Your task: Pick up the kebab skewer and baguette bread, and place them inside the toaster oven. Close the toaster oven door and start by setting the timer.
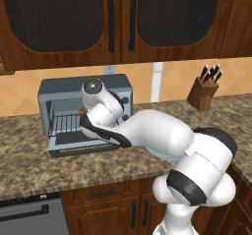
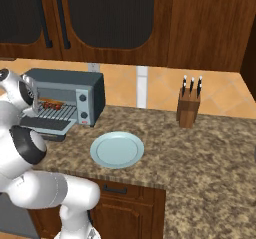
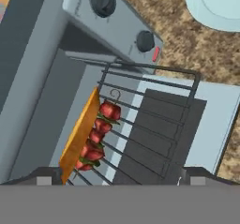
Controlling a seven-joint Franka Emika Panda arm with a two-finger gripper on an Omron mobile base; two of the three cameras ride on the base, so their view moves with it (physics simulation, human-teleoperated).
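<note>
Gripper [image 3: 117, 175] wide open, empty, above kebab skewer [image 3: 97, 136] & baguette bread [image 3: 80, 134] on toaster oven [image 3: 42, 68] rack.

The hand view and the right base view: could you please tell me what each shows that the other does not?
Hand view alone: the open pincer's tips at the bottom edge. Right base view alone: the knife block, the upper cabinets and the arm. Both: the oven with its door dropped open, its two knobs, the bread and skewer inside, the pale blue plate and the speckled counter.
</note>
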